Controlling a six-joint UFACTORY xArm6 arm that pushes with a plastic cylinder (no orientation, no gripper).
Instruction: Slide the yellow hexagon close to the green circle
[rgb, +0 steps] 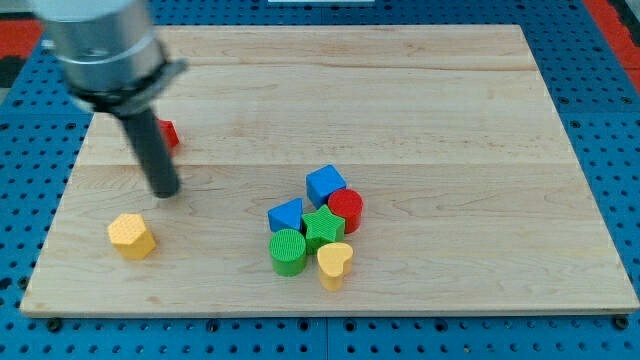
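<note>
The yellow hexagon (132, 236) lies at the board's lower left. The green circle (288, 250) sits right of it, at the lower left of a cluster of blocks near the board's bottom middle. My tip (165, 191) is down on the board, just above and slightly right of the yellow hexagon, a small gap apart. The green circle is well to the tip's right.
The cluster holds a green star (323, 227), a yellow heart (335, 263), a red circle (346, 208), a blue cube (325, 185) and another blue block (287, 215). A red block (168, 134) sits partly hidden behind the rod. The wooden board (420, 90) lies on a blue pegboard.
</note>
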